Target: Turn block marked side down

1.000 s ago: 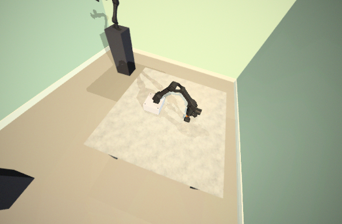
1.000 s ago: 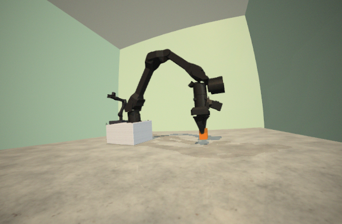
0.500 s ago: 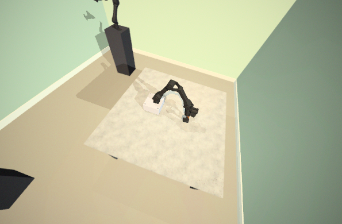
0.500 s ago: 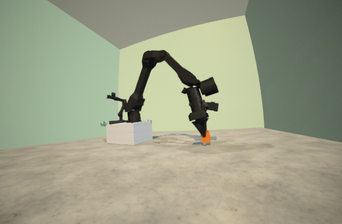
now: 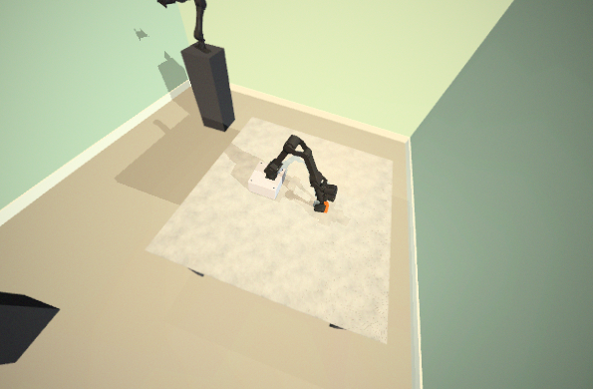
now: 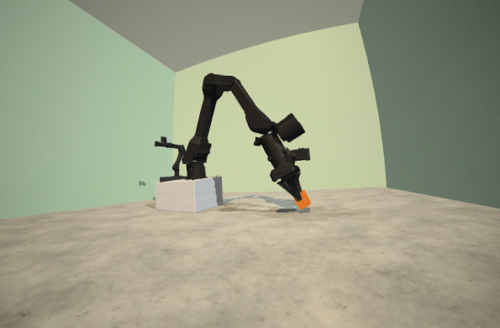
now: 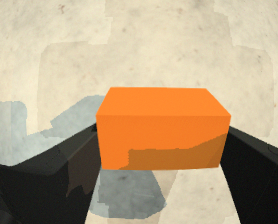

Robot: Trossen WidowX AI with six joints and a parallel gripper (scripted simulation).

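The orange block (image 5: 326, 206) (image 6: 303, 201) (image 7: 162, 142) is held tilted, with a lower corner close to the table (image 5: 264, 249) (image 6: 239, 261) (image 7: 190, 30). I cannot tell whether that corner touches the table. My gripper (image 5: 321, 207) (image 6: 299, 198) (image 7: 161, 130) is shut on the block, one finger on each end, and leans with its tip pointing down and away from the arm's base. The wrist view shows two plain orange faces with shadow across the nearer one. No mark shows on them; the marked side is not visible.
The arm's white base box (image 5: 263, 187) (image 6: 176, 196) stands behind the gripper, toward the left. A dark pedestal (image 5: 209, 90) with another arm on it stands beyond the table. Another dark box (image 5: 15, 324) is at the lower left, off the table.
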